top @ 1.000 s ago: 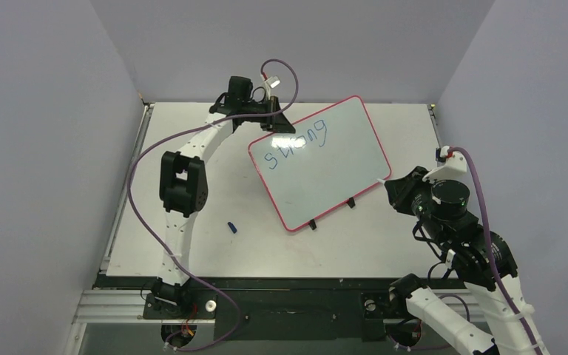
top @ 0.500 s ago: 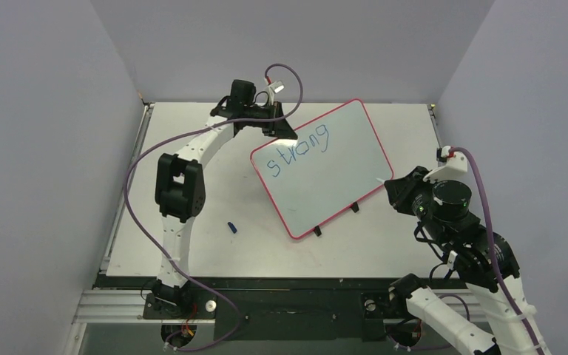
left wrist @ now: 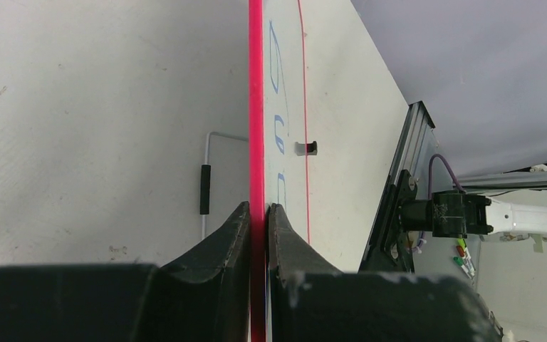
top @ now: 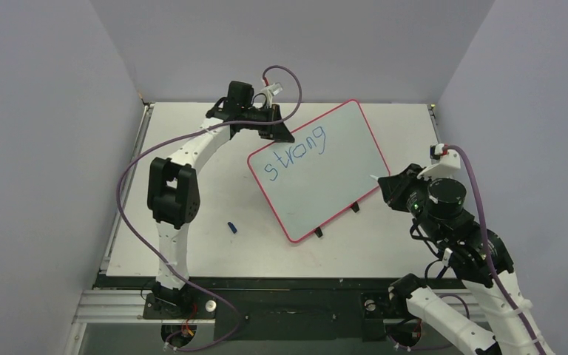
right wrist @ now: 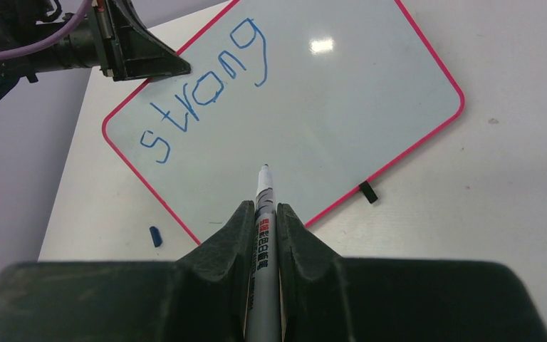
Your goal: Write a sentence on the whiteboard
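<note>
**Ana:** How far along is the writing?

**Ben:** Start nearest the arms. The right pincer (right wrist: 263,208) is clamped on a slim white marker pen (right wrist: 263,187) with a printed barrel. Its tip points forward at the board.

**Ana:** Is the tip touching?

**Ben:** I cannot tell. It sits over the bare lower middle of the large glossy grey-white whiteboard (right wrist: 342,107) with the thin red-pink rim, just below the writing.

**Ana:** And where is the board itself?

**Ben:** It is in the middle of the pale counter (top: 192,185), turned at an angle, with its small black clips (right wrist: 368,191) on the near edge. A small blue piece (top: 231,226), perhaps the pen's cap, lies on the counter well apart to the left.

**Ana:** What is written?

**Ben:** There is one blue handwritten word (right wrist: 203,100), "strong", slanting along the far edge. Everything below it is blank.

**Ana:** And the other arm?

**Ben:** At the far left edge the left pincer (left wrist: 258,210) is closed on the rim, one finger on each face. It seems to be steadying the board for the pen.

**Ana:** So what's your verdict?

**Ben:** I judge it early. One word is no sentence, so the rest is yet to be written, and there is plenty of room below for it. The pen looks placed to start a second line.
</note>
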You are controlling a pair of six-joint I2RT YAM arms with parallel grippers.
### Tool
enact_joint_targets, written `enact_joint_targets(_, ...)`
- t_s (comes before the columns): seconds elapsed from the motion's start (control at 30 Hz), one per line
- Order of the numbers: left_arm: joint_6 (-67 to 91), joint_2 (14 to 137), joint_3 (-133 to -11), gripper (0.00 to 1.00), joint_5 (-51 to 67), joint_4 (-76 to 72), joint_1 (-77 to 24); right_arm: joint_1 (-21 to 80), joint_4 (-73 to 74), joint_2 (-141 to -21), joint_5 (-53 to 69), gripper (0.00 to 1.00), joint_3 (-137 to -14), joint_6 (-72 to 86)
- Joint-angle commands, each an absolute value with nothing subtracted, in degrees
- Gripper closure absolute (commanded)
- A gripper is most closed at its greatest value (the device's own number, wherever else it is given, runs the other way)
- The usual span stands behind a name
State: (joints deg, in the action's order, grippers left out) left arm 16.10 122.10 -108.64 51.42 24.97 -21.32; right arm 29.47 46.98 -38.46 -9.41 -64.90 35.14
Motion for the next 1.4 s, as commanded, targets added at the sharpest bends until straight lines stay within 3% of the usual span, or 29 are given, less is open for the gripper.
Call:
enact_joint_targets(0.0, 12.4, 118.2, -107.6, 1.00, 52.0, 24.5, -23.1, 30.6, 41.6, -40.4, -8.6, 1.00, -64.3, 33.1)
enact_joint_targets(0.5, 12.7, 116.2, -105.1, 1.00, 52.9, 22.2, -22.1, 39.1, 32.2, -46.6, -9.1, 1.00, -62.5, 24.1)
enact_joint_targets(0.93, 14.5, 114.7, -102.4, 1.00, 53.2, 19.0, -21.7, 52.6, 20.7, -50.3, -21.9, 1.00, -55.0, 21.1)
enact_joint_targets(1.37, 15.2, 112.9, -98.7, 1.00, 53.6, 16.4, -21.9, 56.7, 8.8, -61.6, -21.2, 1.00, -54.0, 21.0)
